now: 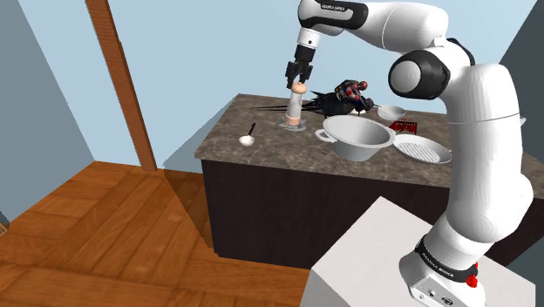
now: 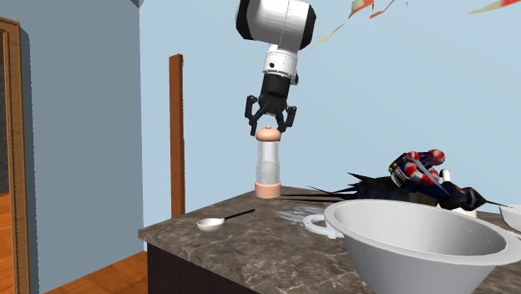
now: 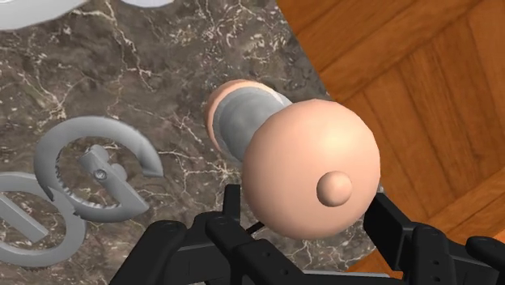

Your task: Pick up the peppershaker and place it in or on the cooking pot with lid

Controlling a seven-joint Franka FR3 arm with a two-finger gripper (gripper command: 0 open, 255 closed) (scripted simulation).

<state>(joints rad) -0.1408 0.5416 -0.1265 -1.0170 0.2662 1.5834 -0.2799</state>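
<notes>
Gripper (image 2: 270, 129) — 2 fingers apart, either side of the upright peppershaker's (image 2: 267, 164) rounded cap.

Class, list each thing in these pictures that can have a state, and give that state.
Hand: closed on the shaker's cap.
Pepper shaker: upright, gripped and lifted.
Pot: upright, uncovered, empty.
Spoon: lying flat.

The pepper shaker (image 1: 295, 103), clear-bodied with a peach base and a rounded peach cap, is held upright in the air above the marble counter. The wide white cooking pot (image 1: 356, 138) sits open on that counter, close by.
</notes>
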